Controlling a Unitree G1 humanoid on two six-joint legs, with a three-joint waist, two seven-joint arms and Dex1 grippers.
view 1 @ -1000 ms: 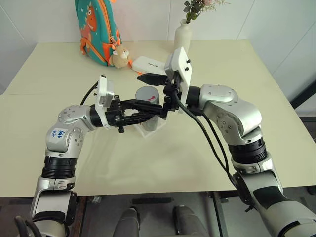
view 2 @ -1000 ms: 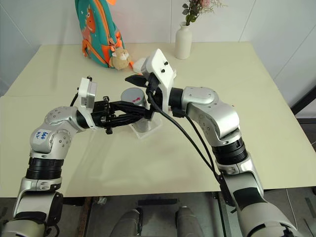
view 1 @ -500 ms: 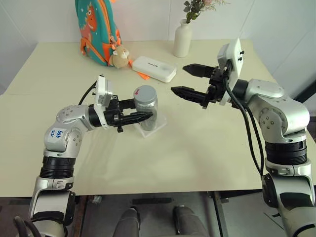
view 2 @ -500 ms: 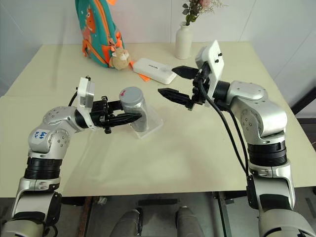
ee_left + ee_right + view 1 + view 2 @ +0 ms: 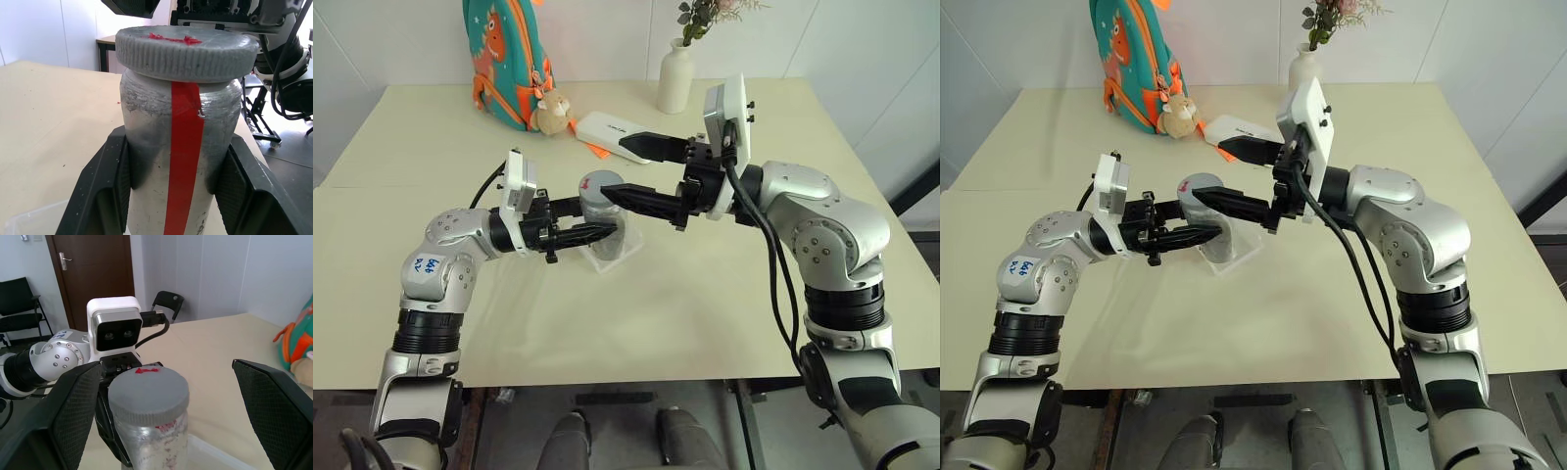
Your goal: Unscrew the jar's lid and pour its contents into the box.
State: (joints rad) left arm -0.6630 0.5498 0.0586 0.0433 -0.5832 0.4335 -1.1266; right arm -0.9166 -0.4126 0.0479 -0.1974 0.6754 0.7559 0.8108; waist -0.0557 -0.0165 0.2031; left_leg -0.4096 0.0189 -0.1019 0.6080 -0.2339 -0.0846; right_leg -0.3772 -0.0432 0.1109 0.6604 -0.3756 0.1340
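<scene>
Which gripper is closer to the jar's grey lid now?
Right. The right gripper stands open near the lid, not touching. The left gripper is shut on the jar below it.
</scene>
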